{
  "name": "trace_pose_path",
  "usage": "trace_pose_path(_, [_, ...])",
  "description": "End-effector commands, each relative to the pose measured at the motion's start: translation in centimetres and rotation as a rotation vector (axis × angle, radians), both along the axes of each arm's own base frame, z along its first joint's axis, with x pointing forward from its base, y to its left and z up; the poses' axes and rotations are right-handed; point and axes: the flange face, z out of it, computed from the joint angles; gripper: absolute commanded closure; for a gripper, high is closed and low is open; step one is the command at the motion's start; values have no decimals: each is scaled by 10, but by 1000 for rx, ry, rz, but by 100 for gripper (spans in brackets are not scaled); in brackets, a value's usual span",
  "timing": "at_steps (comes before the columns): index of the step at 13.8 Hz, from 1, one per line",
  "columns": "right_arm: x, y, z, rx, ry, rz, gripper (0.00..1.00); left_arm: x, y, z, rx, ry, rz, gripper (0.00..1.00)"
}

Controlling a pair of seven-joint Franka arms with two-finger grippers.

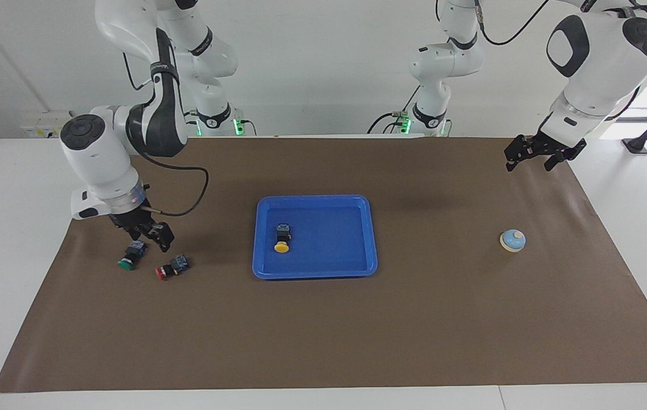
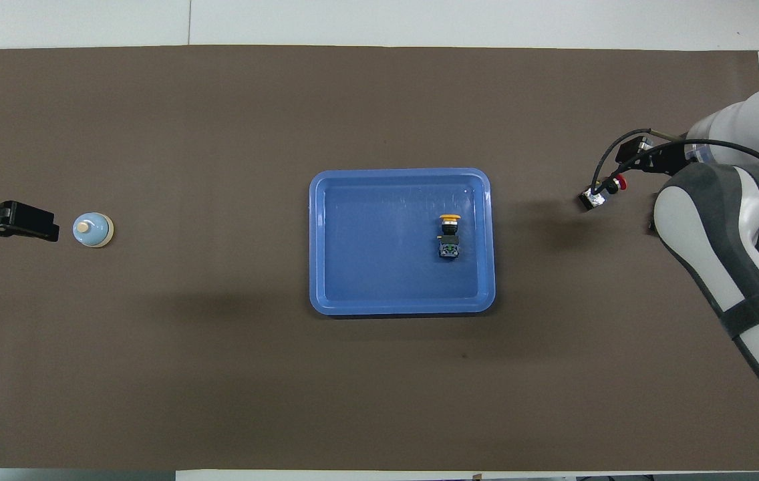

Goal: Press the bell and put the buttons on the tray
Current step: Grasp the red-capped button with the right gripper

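Observation:
The blue tray point(image 1: 315, 274) lies mid-table and holds the yellow button point(image 1: 282, 238) on its side; both also show in the overhead view, the tray point(image 2: 399, 174) and the yellow button point(image 2: 448, 235). The green button point(image 1: 131, 255) and the red button point(image 1: 171, 267) lie on the mat toward the right arm's end. My right gripper point(image 1: 150, 234) is open and empty, low over the mat next to the green button. The red button point(image 2: 604, 192) shows in the overhead view; my right arm hides the green one there. The bell point(image 1: 512, 240) stands toward the left arm's end. My left gripper point(image 1: 534, 159) hangs open and empty, raised, beside the bell point(image 2: 92, 229).
A brown mat point(image 1: 323, 341) covers the table, with white table edge around it. The right arm's cable point(image 1: 198, 193) loops above the mat next to its wrist.

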Motion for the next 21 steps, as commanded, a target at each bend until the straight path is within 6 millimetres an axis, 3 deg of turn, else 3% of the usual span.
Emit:
trace_pose_path(1, [2,5,-33,26,5,-135,11,-2,-1,6,-13,-17,10,0])
trace_pose_path(6, [18,11,-86,45,-10,-195,12,-2,-1,6,-13,-18,10,0])
trace_pose_path(10, [20,29,-91,51,-15,-216,13,-2,-1,6,-13,-17,10,0])
trace_pose_path(12, [18,32,-103,52,-3,-230,14,-2,-1,6,-13,-18,10,0])
trace_pose_path(15, [8,30,-114,50,26,-235,25,-2,-1,6,-13,-17,10,0])
trace_pose_path(17, [2,29,-119,47,46,-239,45,-2,-1,6,-13,-18,10,0])
trace_pose_path(18, [1,29,-120,46,53,-244,62,-2,-1,6,-13,-18,10,0])
trace_pose_path(19, [0,28,-119,45,56,-244,93,-2,-1,6,-13,-17,10,0])
trace_pose_path(20, [0,32,-119,44,69,-240,100,-2,-1,6,-13,-18,10,0])
trace_pose_path(21, [0,33,-118,43,73,-239,100,-2,-1,6,-13,-18,10,0])
